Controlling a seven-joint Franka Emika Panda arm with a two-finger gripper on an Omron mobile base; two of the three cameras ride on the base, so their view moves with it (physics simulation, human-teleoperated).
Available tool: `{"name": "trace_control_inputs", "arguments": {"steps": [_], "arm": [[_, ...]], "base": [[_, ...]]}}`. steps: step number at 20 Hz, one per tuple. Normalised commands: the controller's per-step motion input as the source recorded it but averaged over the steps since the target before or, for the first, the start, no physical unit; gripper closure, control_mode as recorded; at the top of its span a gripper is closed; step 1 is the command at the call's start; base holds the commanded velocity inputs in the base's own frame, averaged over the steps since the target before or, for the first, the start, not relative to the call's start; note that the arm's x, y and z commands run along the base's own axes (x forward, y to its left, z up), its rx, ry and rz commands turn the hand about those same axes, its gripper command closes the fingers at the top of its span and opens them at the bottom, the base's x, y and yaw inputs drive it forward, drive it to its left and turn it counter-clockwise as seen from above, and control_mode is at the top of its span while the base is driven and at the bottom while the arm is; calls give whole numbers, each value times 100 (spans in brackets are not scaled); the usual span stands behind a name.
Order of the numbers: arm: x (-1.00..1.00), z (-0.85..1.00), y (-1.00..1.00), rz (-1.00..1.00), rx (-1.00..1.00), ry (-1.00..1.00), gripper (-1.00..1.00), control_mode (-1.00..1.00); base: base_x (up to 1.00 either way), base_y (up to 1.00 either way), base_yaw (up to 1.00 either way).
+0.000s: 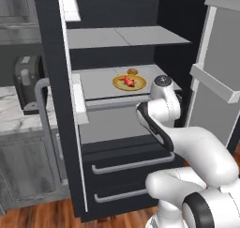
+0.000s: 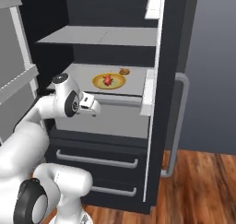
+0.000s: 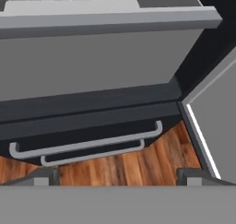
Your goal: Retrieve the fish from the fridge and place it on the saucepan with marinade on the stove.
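Open gripper (image 3: 118,174) — below fridge (image 1: 117,110) shelf edge

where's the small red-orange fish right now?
In both base views the small red-orange fish lies on a yellow-rimmed plate on the open black fridge's light grey middle shelf, a tiny brown round item just behind it.

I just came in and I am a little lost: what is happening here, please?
The white robot arm stands before the open tall black fridge. The small red-orange fish lies on a yellow-rimmed plate on a grey shelf, untouched. The open, empty end effector hangs just below that shelf's front edge, facing the two drawers.
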Motion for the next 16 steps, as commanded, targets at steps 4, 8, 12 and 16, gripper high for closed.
{"name": "trace_control_inputs", "arguments": {"steps": [4, 8, 12, 16], "arm": [[0, 0, 0, 0, 0, 0, -100, 100], [0, 0, 0, 0, 0, 0, -100, 100], [0, 0, 0, 0, 0, 0, -100, 100], [0, 0, 0, 0, 0, 0, -100, 100]], "base": [[0, 12, -10], [28, 4, -22], [55, 4, -2], [63, 0, 0]]}}
